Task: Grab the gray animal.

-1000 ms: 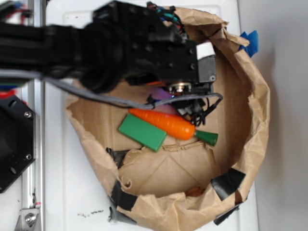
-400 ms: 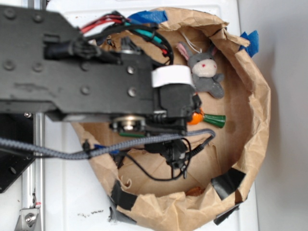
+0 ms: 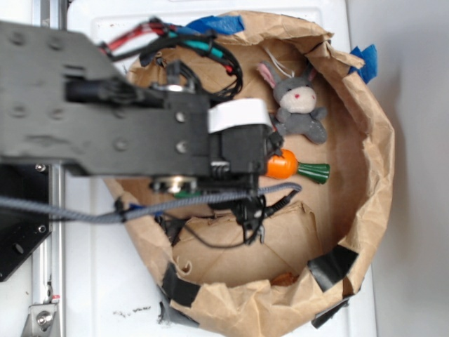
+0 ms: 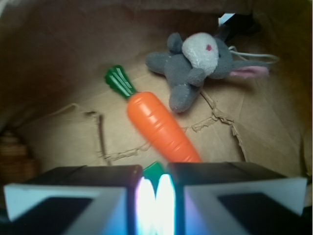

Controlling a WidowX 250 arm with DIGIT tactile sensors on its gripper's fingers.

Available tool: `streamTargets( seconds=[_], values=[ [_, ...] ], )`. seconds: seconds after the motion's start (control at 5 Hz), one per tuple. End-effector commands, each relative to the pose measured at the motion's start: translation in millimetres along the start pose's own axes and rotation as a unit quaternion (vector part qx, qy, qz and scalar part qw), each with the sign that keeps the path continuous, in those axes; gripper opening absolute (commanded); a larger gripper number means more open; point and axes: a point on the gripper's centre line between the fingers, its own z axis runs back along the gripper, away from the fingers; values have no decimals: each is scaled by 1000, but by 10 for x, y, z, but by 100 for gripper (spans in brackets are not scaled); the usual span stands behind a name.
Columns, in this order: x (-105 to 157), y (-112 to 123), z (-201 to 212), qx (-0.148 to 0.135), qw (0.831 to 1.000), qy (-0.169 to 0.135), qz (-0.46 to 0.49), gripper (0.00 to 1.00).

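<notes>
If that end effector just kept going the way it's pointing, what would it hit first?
Probably the orange plastic toy carrot, lying right ahead of the end effector; the gray plush bunny sits beyond it. Depth is uncertain.

One gray animal (image 4: pixel 195 63), one carrot (image 4: pixel 159 126), one paper bag (image 3: pixel 372 168).

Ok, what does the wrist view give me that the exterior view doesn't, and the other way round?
Only the wrist view shows most of the carrot's orange body, a green corner at its tip, and the pincer almost closed with nothing between the jaws. Only the exterior view shows the arm covering the bag's left half, most of the paper bag rim, and black tape on it. Both show the gray bunny lying untouched beside the carrot's green top.
</notes>
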Motion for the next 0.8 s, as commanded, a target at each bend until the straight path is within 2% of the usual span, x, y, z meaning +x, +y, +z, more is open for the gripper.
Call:
streamTargets(
  seconds=[0.0,0.2,0.6],
  values=[
    [396,503,-35,0,997,-32,64,100],
    [507,557,-80,-4,995,-45,89,100],
    [710,500,-188,-7,989,-68,133,100]
  ],
)
